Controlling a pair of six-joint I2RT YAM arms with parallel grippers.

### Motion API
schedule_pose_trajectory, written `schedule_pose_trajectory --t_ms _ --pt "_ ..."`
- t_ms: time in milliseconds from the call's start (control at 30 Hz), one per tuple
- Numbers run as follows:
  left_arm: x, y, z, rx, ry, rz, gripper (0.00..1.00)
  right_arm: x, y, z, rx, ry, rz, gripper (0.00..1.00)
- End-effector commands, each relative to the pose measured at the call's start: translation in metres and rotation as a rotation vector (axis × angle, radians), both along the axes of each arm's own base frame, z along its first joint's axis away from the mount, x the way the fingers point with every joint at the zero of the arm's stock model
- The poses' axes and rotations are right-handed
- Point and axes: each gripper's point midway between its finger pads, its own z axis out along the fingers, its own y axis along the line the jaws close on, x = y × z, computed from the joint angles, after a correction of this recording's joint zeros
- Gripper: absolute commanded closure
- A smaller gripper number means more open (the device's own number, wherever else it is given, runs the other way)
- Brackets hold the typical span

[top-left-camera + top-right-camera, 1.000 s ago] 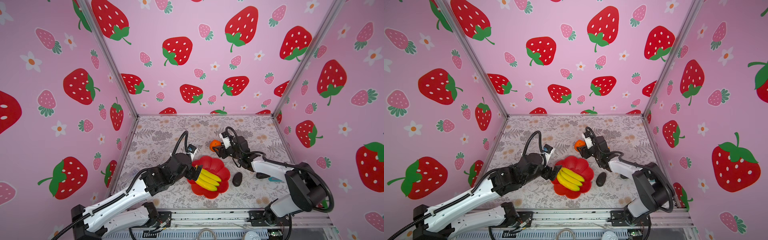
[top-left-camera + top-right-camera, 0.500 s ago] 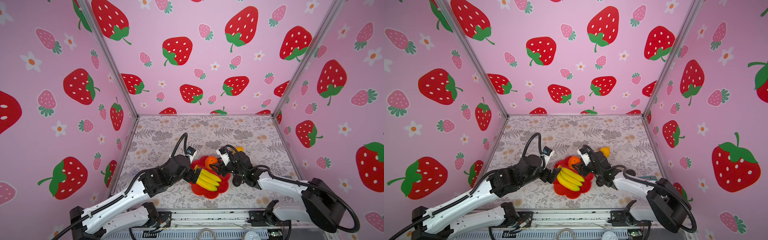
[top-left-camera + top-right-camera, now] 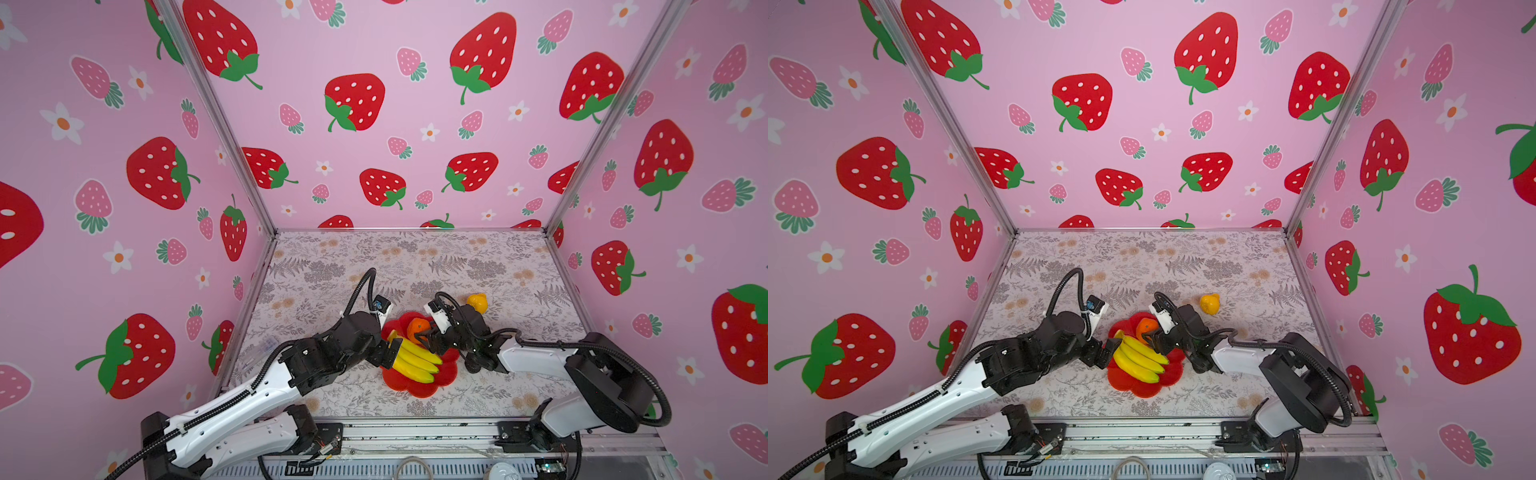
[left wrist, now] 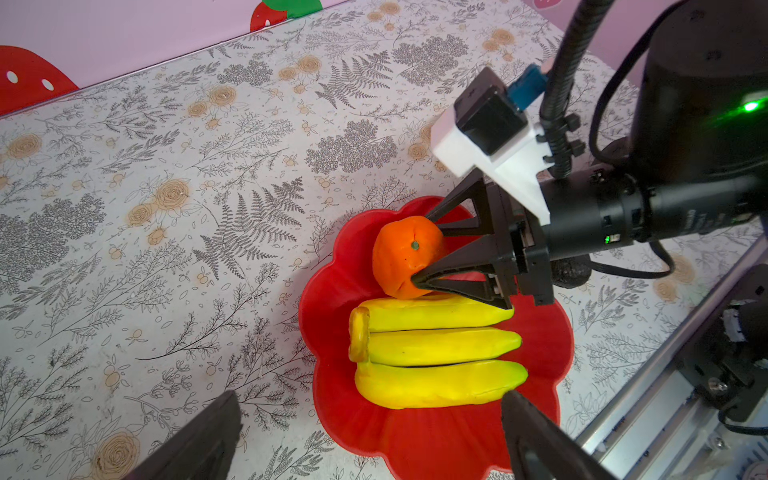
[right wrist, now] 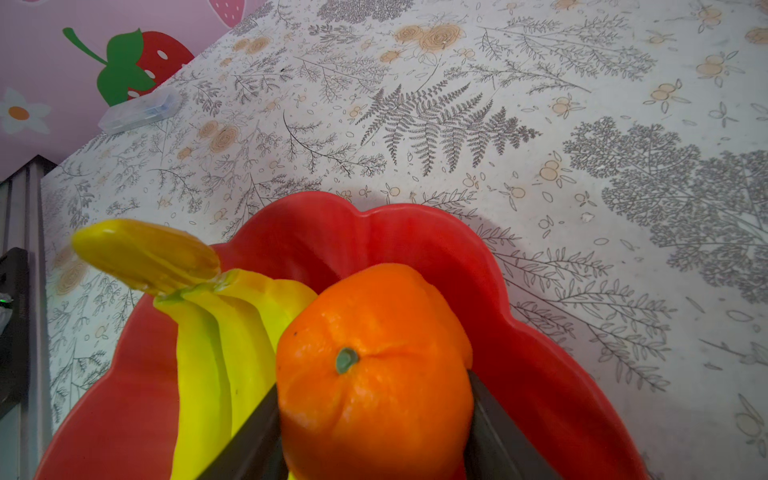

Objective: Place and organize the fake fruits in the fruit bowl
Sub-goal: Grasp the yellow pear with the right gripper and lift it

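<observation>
The red flower-shaped fruit bowl [image 3: 415, 390] [image 3: 1133, 388] [image 4: 415, 440] [image 5: 374, 232] sits near the table's front middle. A yellow banana bunch [image 3: 415, 359] [image 3: 1140, 357] [image 4: 436, 345] [image 5: 216, 332] lies in it. My right gripper [image 3: 424, 332] [image 4: 422, 249] [image 5: 374, 415] is shut on the orange [image 3: 415, 326] [image 3: 1145, 327] [image 4: 399, 257] [image 5: 374, 361], low over the bowl's far part, against the bananas. My left gripper [image 3: 388, 353] [image 4: 372, 401] stands open at the bowl's left rim, holding nothing. A bumpy yellow citrus [image 3: 477, 302] [image 3: 1209, 303] lies behind the right arm. A dark avocado [image 4: 571, 272] peeks out under it.
A small clear plastic box [image 3: 266, 345] [image 5: 139, 110] lies by the left wall. Pink strawberry-print walls close in the table on three sides. A metal rail [image 3: 415, 432] runs along the front edge.
My right gripper has carried the orange from the back of the table forward and down into the bowl beside the bananas, uncovering the citrus. The left arm has hardly moved.
</observation>
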Motion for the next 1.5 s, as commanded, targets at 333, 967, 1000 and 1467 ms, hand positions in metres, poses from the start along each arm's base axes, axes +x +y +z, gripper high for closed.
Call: schedule_pose_trajectory --t_ms 333,967,1000,1467 --pt "0.002 0.005 -0.002 0.012 -0.004 0.021 0.01 0.015 0.01 0.024 0.017 -0.09 -0.013 0.21" --pt "0.002 -0.063 -0.006 -0.081 0.032 -0.202 0.01 0.109 -0.188 0.015 -0.203 0.002 -0.781 0.01" --pt "0.002 -0.064 -0.008 -0.075 0.036 -0.202 0.01 0.112 -0.191 0.012 -0.206 0.013 -0.783 0.01" --pt "0.005 -0.062 -0.014 -0.077 0.036 -0.172 0.01 0.133 -0.179 -0.031 -0.225 0.122 -0.729 0.07"
